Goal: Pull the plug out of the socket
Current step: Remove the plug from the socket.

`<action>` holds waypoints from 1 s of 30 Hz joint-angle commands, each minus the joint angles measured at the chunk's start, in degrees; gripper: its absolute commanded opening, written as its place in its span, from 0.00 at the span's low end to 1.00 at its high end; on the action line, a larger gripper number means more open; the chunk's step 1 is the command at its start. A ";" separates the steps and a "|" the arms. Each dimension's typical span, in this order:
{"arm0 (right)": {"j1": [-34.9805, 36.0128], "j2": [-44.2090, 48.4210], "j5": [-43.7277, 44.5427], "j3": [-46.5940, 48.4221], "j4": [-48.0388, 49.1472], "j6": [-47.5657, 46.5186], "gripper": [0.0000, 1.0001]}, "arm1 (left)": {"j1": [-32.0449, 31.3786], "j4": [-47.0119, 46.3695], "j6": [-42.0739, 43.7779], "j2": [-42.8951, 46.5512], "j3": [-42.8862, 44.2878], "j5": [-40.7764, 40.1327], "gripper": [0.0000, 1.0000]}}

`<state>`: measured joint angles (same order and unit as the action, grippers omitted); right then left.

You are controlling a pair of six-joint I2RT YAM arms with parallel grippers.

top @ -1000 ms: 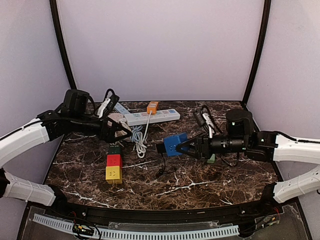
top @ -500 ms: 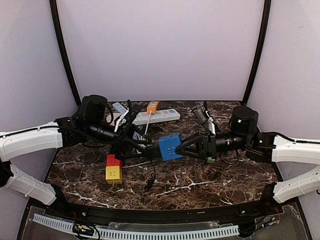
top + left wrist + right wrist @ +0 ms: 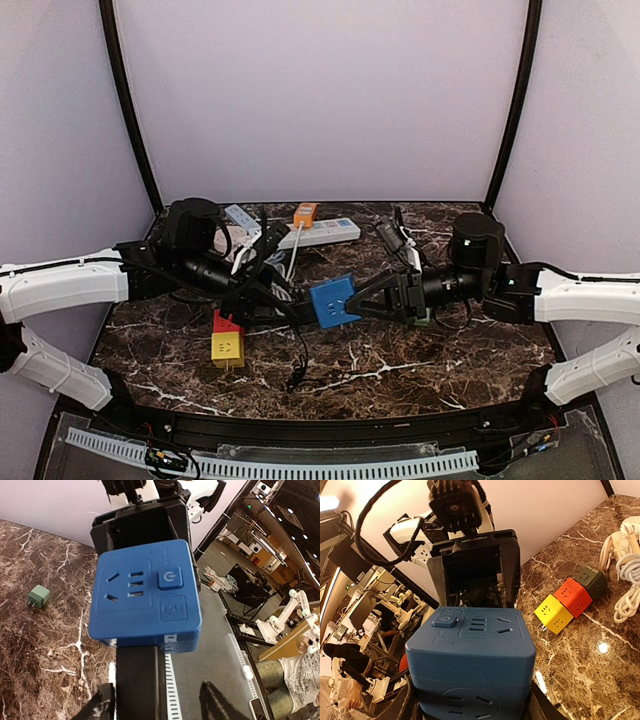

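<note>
Left gripper point(image 3: 283, 306), back by the white power strip point(image 3: 318, 233) a second ago, has swung in to meet the right gripper point(image 3: 358, 298), which pinches the blue socket cube point(image 3: 333, 301) above mid-table. Its fingers are spread around the black plug point(image 3: 137, 680), so the pull looks imminent.

The blue cube-shaped plastic socket point(image 3: 145, 600) carries the only marks that can be read. In the left wrist view, its raised square button point(image 3: 170, 577) bears a power sign: a ring broken at the top by a short stroke. Just below it, an embossed square panel point(image 3: 171, 611) shows a curved mark beside what looks like a "1" and a small ring. That mark is too faint to read for certain.
</note>
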<state>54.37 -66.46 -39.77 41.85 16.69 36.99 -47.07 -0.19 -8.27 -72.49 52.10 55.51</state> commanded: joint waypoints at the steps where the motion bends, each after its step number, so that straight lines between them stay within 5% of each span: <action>1: 0.30 -0.38 -1.34 2.28 3.57 -0.07 0.00 | -1.06 -0.44 -1.33 -1.44 -0.30 3.98 0.52; 6: 0.30 -1.16 -0.96 2.58 2.93 -0.28 0.00 | -1.60 -1.46 -2.05 -2.38 -0.32 5.34 0.24; 13: 0.29 -0.70 3.60 2.63 0.16 -0.53 0.00 | -1.61 -1.51 -1.90 -2.09 -0.43 5.42 0.03; 20: -0.31 0.87 11.43 2.10 -5.27 0.52 0.00 | -1.62 -0.23 -0.75 -2.10 -0.05 4.88 0.01; 30: -0.28 1.06 -1.50 0.90 2.69 0.36 0.00 | -1.62 2.79 1.52 -2.04 0.53 5.05 0.01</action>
<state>55.09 -66.17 -38.22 42.70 13.61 36.12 -47.94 -0.05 -9.65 -75.44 52.10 57.41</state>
